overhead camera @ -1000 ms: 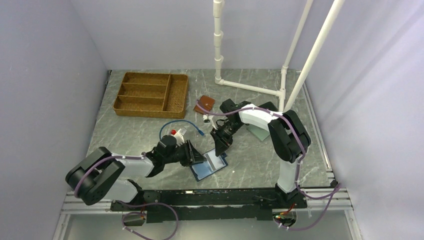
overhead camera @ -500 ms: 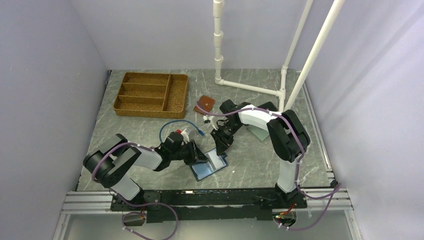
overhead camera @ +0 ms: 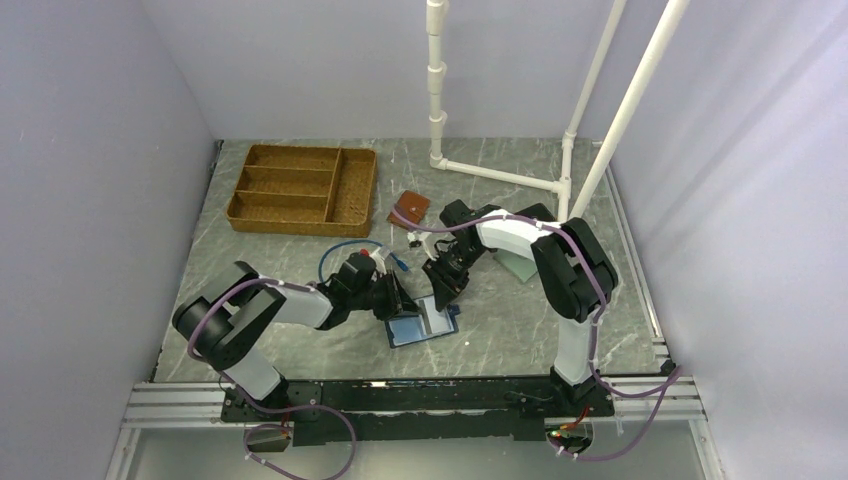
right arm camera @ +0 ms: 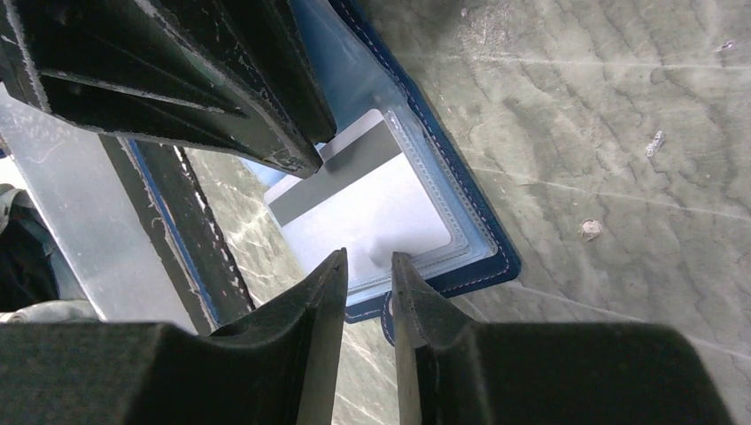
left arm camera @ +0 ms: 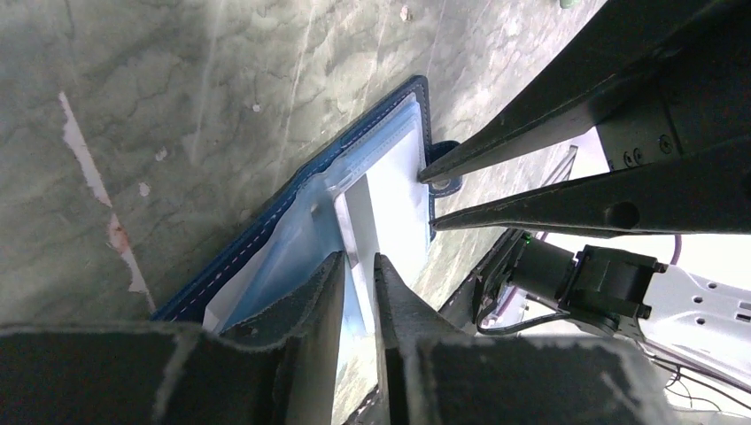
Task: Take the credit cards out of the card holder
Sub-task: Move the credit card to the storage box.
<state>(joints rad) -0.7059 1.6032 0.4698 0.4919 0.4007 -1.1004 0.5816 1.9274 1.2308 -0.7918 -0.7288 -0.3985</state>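
The navy card holder lies open on the table. It shows in the left wrist view and the right wrist view. A pale credit card with a grey stripe sits in its clear pocket, also seen in the left wrist view. My left gripper is shut to a narrow gap over the card's striped end. I cannot tell whether it grips anything. My right gripper is shut to a narrow gap at the holder's edge, by the snap tab.
A tan-brown wallet lies behind the right arm. A wicker divided tray stands at the back left. A blue cable curls behind the left gripper. A white pipe frame stands at the back right.
My left gripper has moved right onto the open card holder and its fingers have closed from part open to a narrow gap. The right gripper has stayed put.
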